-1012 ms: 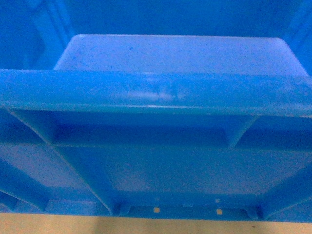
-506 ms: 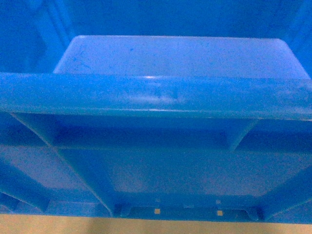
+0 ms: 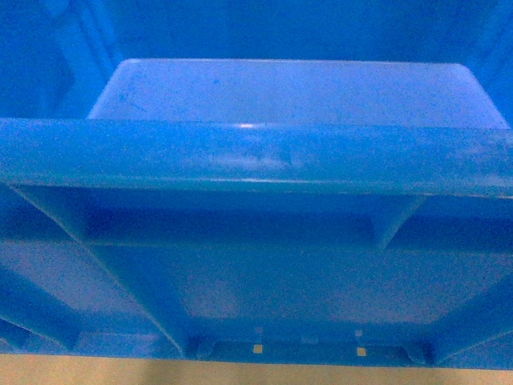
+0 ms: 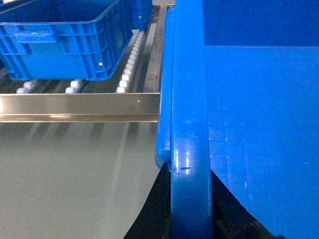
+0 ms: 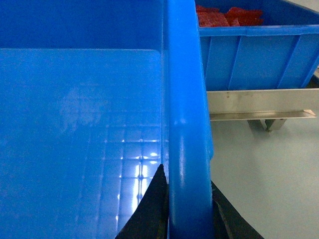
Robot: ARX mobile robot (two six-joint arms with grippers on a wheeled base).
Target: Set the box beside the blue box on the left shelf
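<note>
The box, a large bright-blue crate, fills the head view with its near rim and ribbed wall close to the camera. My left gripper is shut on the box's left rim, one black finger on each side. My right gripper is shut on the box's right rim in the same way. The other blue box sits on the left shelf, on white rollers to the left of the held box and beyond it.
A shiny metal rail runs along the shelf's front edge, with pale floor below it. On the right stands another blue crate holding red items, behind a metal rail.
In the head view the box's near rim has sunk very slightly; otherwise the box and both grips look the same.
</note>
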